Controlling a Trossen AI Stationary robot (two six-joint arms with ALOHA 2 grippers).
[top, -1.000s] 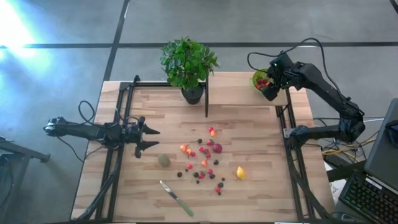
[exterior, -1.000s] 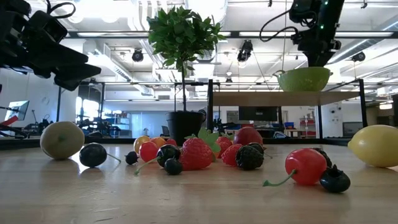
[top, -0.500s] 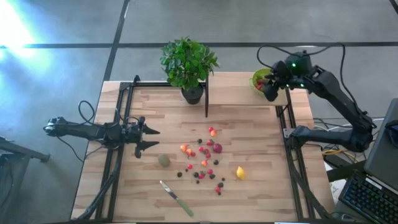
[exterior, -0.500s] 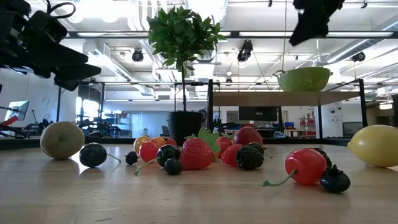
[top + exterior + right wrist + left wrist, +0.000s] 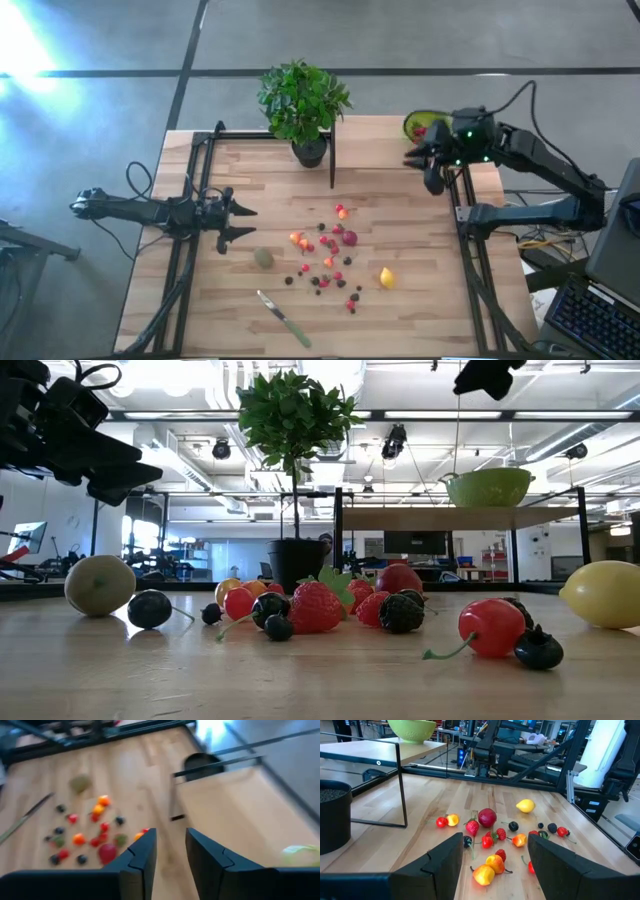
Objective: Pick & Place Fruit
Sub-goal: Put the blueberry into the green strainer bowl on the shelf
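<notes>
Right gripper [image 5: 428, 170] hangs at the high view's upper right beside the lime-green bowl [image 5: 416, 124], fingers narrowly parted and empty. The fruit [image 5: 330, 255] lies scattered at centre frame. It should pick an outlying piece like the lemon [image 5: 386, 277]. Left gripper [image 5: 238, 222] waits open at left.

The right arm hides part of the green bowl [image 5: 415, 124], blurred in the right wrist view.

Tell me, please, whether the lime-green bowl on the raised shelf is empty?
Not empty: the high view shows red fruit inside the bowl; how much is hidden by the right arm.
</notes>
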